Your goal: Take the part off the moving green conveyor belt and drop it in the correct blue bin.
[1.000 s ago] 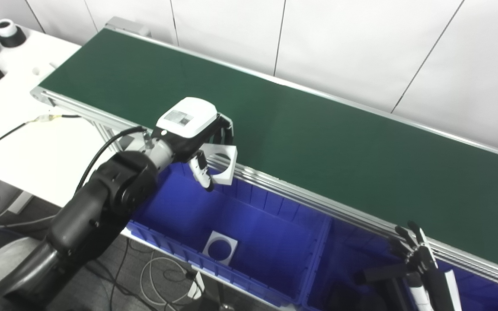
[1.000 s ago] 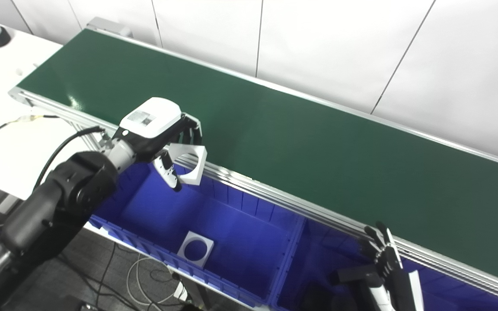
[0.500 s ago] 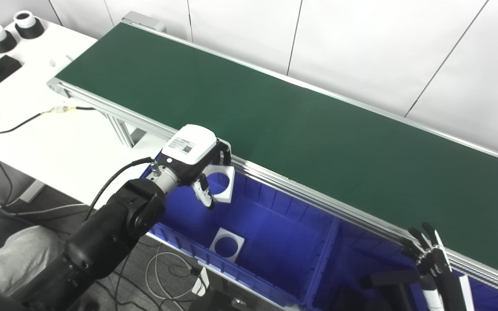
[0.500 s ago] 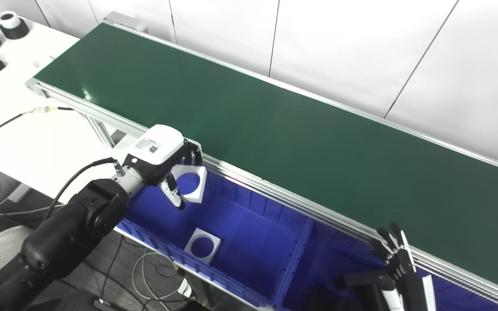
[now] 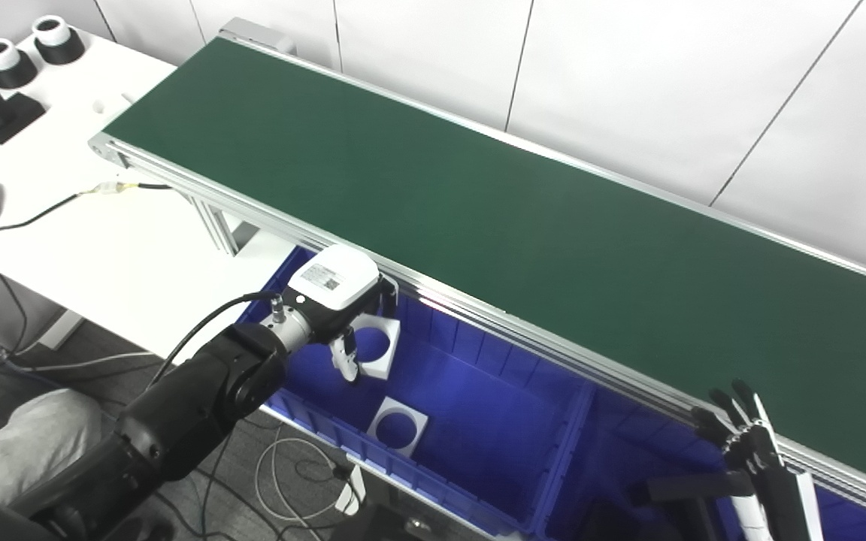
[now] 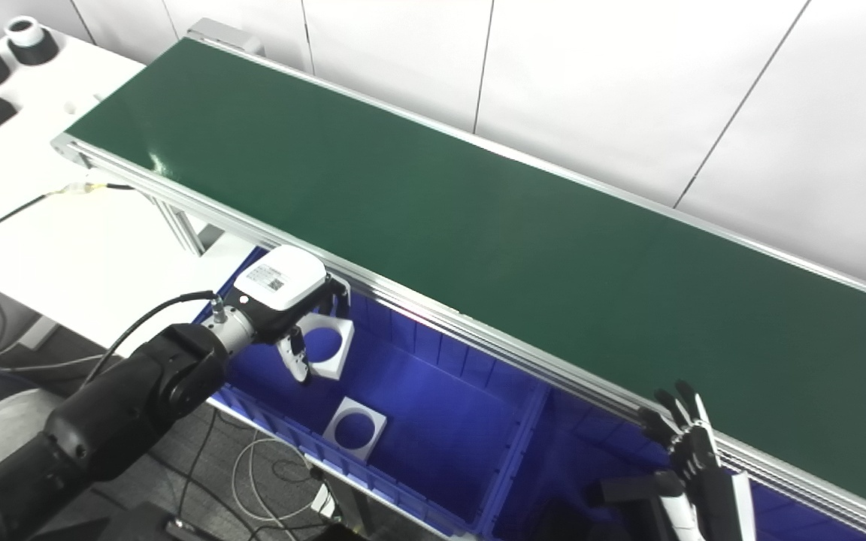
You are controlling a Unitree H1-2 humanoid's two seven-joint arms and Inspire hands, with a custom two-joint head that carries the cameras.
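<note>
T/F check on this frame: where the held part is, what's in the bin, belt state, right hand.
1. The left hand holds a white square part with a round hole. True.
2. The held part rests on the green conveyor belt. False: it hangs over the left blue bin, off the belt.
3. A matching white part already lies on the floor of that bin. True.
4. The right hand grips a part. False: its fingers are spread and it holds nothing, low by the belt's near rail.
5. Several parts are on the belt. False: no part shows on it.
</note>
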